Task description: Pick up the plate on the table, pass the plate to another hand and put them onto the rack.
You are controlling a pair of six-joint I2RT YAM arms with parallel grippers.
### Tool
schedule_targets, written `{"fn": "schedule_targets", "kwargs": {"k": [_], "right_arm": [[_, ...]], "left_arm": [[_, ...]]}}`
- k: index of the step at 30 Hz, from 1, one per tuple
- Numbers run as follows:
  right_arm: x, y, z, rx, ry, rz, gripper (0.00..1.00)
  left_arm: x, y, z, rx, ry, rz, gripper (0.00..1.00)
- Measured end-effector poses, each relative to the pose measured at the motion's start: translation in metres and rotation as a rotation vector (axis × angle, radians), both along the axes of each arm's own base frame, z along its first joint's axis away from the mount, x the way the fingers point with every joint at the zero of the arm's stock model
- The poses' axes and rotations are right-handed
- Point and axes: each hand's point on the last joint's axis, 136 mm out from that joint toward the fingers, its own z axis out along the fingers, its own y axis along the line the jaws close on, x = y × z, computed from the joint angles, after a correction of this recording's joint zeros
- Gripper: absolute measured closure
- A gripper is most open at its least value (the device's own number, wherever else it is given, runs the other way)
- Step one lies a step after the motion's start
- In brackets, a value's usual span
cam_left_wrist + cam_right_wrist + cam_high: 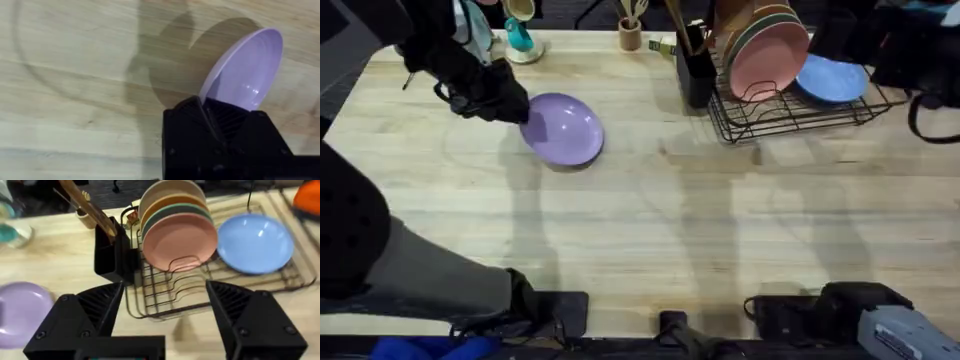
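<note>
Light wooden desk under me; my left claw pinches the lavender plate by its rim, tilted off the desk. My right claw gapes wide, facing the rack just ahead.

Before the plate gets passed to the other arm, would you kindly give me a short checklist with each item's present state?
1. Left claw shut on the plate rim: ok.
2. Plate lifted, tilted off the table: ok.
3. Right claw open for the handover: ok.
4. Right claw near the plate: not ok, it hangs by the rack.
5. Free slots at the rack's near end: ok.
6. Grip firm enough: cannot tell.
</note>
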Motion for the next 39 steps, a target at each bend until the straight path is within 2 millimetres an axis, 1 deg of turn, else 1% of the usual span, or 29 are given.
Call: {"fn": "schedule_targets", "kwargs": {"k": [4, 7, 12, 17, 20, 24, 29, 33, 39], "right_arm": [[-0.002, 0.000, -0.003, 0.117, 0.029, -0.062, 0.005], [-0.003, 0.004, -0.004, 0.183, 0.043, -0.075, 0.005], [-0.005, 0.015, -0.004, 0.255, 0.056, -0.040, 0.005], [-0.004, 0.029, -0.006, 0.306, 0.083, 0.022, 0.006], [-0.002, 0.042, -0.014, 0.336, 0.121, 0.070, 0.006], [-0.001, 0.065, -0.026, 0.364, 0.182, 0.140, 0.006], [0.001, 0.094, -0.032, 0.372, 0.211, 0.226, 0.006], [0.002, 0.114, -0.033, 0.387, 0.217, 0.279, 0.006], [0.000, 0.130, -0.042, 0.462, 0.288, 0.263, 0.006]], "left_arm": [[0.003, -0.019, 0.002, -0.052, -0.012, -0.041, 0.957], [0.005, -0.033, 0.004, -0.093, -0.021, -0.069, 0.957], [0.007, -0.055, 0.008, -0.177, -0.038, -0.110, 0.957], [0.008, -0.071, 0.015, -0.271, -0.059, -0.132, 0.957], [0.009, -0.081, 0.020, -0.333, -0.072, -0.147, 0.957], [0.010, -0.094, 0.029, -0.421, -0.100, -0.172, 0.957], [0.013, -0.107, 0.040, -0.511, -0.134, -0.202, 0.957], [0.014, -0.113, 0.045, -0.549, -0.151, -0.219, 0.957], [0.014, -0.115, 0.048, -0.568, -0.156, -0.224, 0.957]]}}
